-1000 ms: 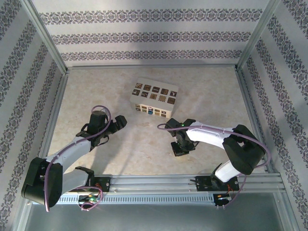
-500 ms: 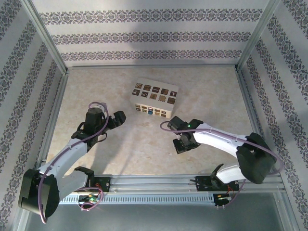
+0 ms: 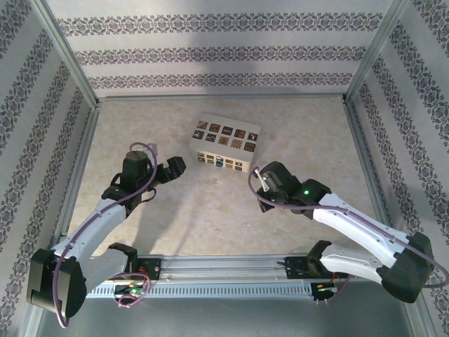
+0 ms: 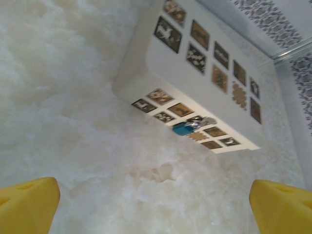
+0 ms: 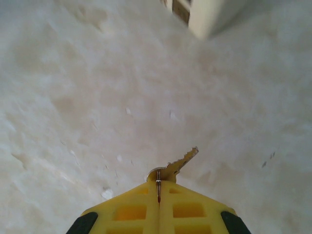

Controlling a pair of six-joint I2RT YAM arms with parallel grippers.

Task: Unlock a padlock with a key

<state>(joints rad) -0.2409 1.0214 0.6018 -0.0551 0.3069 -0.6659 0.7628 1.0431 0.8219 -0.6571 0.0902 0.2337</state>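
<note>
The tiny blue padlock (image 4: 185,127) with silvery metal parts lies against the front face of the cream box (image 4: 195,73); in the top view the padlock (image 3: 219,163) is a small blue speck. My left gripper (image 4: 155,209) is open, its yellow fingertips (image 4: 27,204) wide apart over bare table short of the padlock. My right gripper (image 5: 158,187) is shut on a brass key (image 5: 178,165), whose toothed blade sticks out forward and to the right. From above, the right gripper (image 3: 261,179) hovers just right of the box's near right corner and the left gripper (image 3: 172,168) just left of the box.
The cream box (image 3: 224,140) with dark patterned squares sits mid-table. Its corner (image 5: 204,14) shows at the top of the right wrist view. Patterned walls and metal frame rails (image 3: 81,161) enclose the marbled table (image 3: 203,210) on three sides.
My right arm has stretched out, carrying the shut gripper from the near table up toward the box's right corner. The left gripper has edged slightly toward the box, still open.
</note>
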